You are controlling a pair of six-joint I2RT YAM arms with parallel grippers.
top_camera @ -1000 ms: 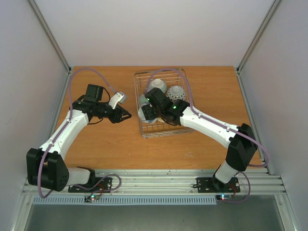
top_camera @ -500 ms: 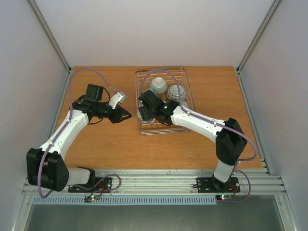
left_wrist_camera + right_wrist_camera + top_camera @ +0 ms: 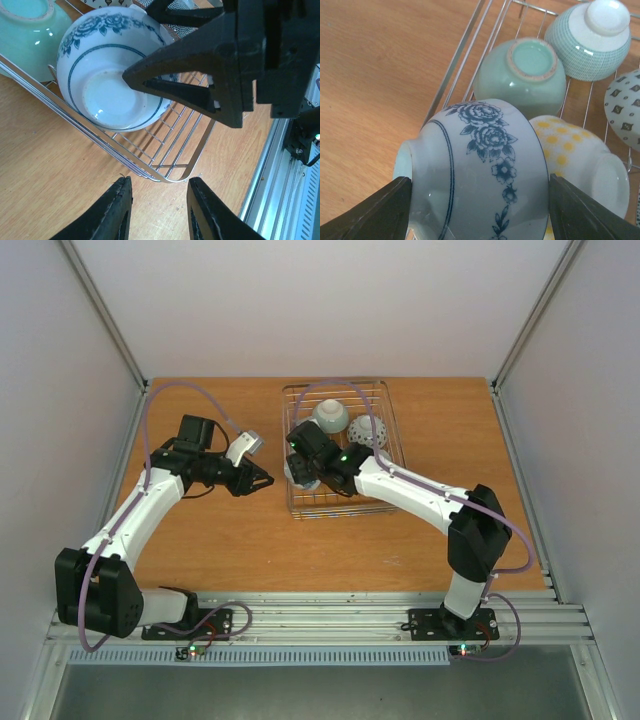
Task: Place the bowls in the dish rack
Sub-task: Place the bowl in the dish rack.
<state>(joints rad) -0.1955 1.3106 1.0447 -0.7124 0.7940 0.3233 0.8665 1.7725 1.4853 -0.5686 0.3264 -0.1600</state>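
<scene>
though blurred overhead, right wrist shows right pincer [image 3: 479,192] clasping blue-flowered bowl [image 3: 480,145].

The left arm [image 3: 135,512] rises from its base at the near edge of the table [image 3: 450,420] and leans away along the left side. Its wrist bends toward the table's middle. Its gripper [image 3: 262,480] points right, fingers [image 3: 112,212] parted a little with nothing between them. The right arm [image 3: 420,495] reaches from its base near the right corner, the forearm running diagonally left and away. Its gripper [image 3: 300,472] has its fingers [image 3: 370,212] spread wide, pressed against either side of a blue-flowered bowl [image 3: 480,150].
</scene>
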